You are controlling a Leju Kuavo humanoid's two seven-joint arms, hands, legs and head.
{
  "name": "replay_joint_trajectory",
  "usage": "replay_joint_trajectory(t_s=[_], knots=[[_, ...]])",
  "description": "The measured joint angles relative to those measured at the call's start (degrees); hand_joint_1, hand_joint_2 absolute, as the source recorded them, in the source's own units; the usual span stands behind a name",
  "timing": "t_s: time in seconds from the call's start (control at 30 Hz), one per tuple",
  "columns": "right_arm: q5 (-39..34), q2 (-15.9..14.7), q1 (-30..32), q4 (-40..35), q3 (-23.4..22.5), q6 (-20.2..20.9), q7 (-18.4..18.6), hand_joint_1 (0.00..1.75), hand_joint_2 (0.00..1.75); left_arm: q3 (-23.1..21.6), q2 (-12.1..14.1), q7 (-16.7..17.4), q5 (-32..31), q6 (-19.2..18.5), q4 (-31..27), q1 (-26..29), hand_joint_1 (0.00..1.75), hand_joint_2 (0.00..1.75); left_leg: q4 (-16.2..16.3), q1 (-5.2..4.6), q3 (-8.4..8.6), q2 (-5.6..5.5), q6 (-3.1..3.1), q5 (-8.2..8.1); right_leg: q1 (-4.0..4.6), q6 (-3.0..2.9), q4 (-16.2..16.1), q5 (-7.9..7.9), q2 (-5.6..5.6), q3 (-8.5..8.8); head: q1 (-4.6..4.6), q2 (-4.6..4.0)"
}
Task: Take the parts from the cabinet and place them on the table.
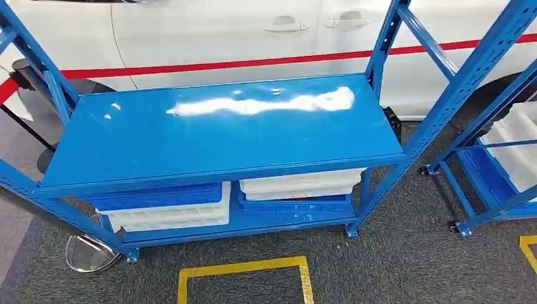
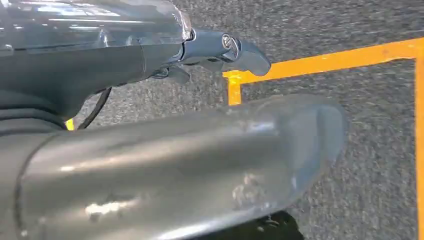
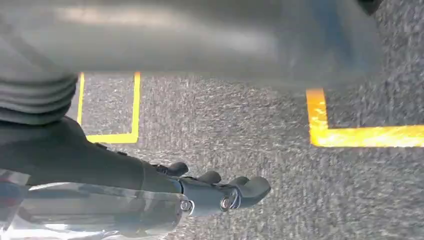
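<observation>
Blue shelf rack (image 1: 221,136) — its lower white bins (image 1: 171,215) half hidden. Left robot hand (image 2: 220,52) and right robot hand (image 3: 220,192) hang empty, fingers loosely apart — partly cut off.

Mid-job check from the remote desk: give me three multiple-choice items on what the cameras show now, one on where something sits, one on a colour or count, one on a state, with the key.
1. Where are the bins on the near blue rack?
A. on its top shelf
B. on its bottom shelf
C. on the carpet in front

2. What colour is the taped floor outline before the rack?
A. yellow
B. red
C. white

3. What is the right hand doing?
A. holding a white bin
B. resting on the shelf
C. hanging over the carpet, holding nothing

Key:
1 B: the white bins and blue bins lie under the top shelf, which carries only glare.
2 A: the tape on the grey carpet is yellow.
3 C: the right wrist view shows its fingers above bare carpet with nothing in them; whether they are spread or closed is unclear.
</observation>
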Motion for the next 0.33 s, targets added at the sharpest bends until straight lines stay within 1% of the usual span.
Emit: replay_joint_trajectory(t_s=[0.03,0.07,0.1,0.13,0.2,0.23,0.27,0.33], knots=[[-0.3,0.0,0.0,0.0,0.0,0.1,0.3,0.0,1.75,0.0,0.0,0.2,-0.1,0.0,0.0,0.1,0.0,0.0,-0.4,0.23,0.39,-0.06,-0.56,0.39,0.23,-1.49,-0.2,0.05,0.0,0.02,0.06,-0.02],[-0.7,0.0,-0.1,0.0,-0.1,0.2,0.7,0.0,1.75,0.0,0.0,0.5,-0.3,0.0,0.0,0.1,0.0,0.0,-0.5,0.1,0.33,-0.1,-0.46,0.43,0.21,-1.98,-0.2,0.11,0.01,-0.03,0.11,-0.02],[-1.2,0.0,-0.1,0.0,-0.2,0.5,1.3,0.0,0.0,0.0,0.0,0.8,-0.5,0.1,0.0,0.1,0.0,0.0,-0.5,0.0,0.28,-0.12,-0.28,0.43,0.12,-1.74,-0.2,0.22,0.02,-0.01,0.09,0.0],[-1.5,0.0,-0.2,0.0,-0.3,0.7,1.5,0.0,0.0,0.0,0.0,0.9,-0.6,0.1,0.0,0.1,0.0,0.0,-0.5,-0.06,0.31,-0.11,-0.25,0.41,0.08,-1.69,-0.4,0.25,0.03,0.02,0.13,0.0],[-1.7,0.0,-0.3,0.0,-0.6,0.8,1.8,0.0,0.0,0.0,0.0,1.3,-0.6,0.1,0.0,0.0,0.0,0.0,-0.5,-0.13,0.3,-0.08,0.09,0.38,0.04,-1.51,-0.5,0.35,0.04,0.08,0.11,-0.02],[-1.7,0.1,-0.3,0.0,-0.7,0.6,1.9,0.0,0.0,0.0,0.0,1.5,-0.7,0.2,-0.1,0.0,0.0,0.0,-0.5,-0.14,0.31,-0.08,0.12,0.36,0.02,-1.36,-0.6,0.42,0.05,0.12,0.11,-0.02],[-1.7,0.1,-0.3,0.0,-0.7,0.2,1.9,0.0,0.0,0.0,0.0,1.6,-0.7,0.5,-0.1,0.0,0.0,0.0,-0.5,-0.17,0.3,-0.07,0.18,0.38,0.0,-1.15,-0.7,0.45,0.05,0.13,0.11,-0.02],[-1.7,0.1,-0.4,0.0,-0.7,0.0,1.9,0.0,0.0,0.0,0.0,2.3,-0.7,1.2,-0.1,0.0,0.0,0.0,-0.4,-0.22,0.27,-0.07,0.26,0.34,-0.08,-0.5,-0.8,0.5,0.05,0.15,0.11,-0.02]])
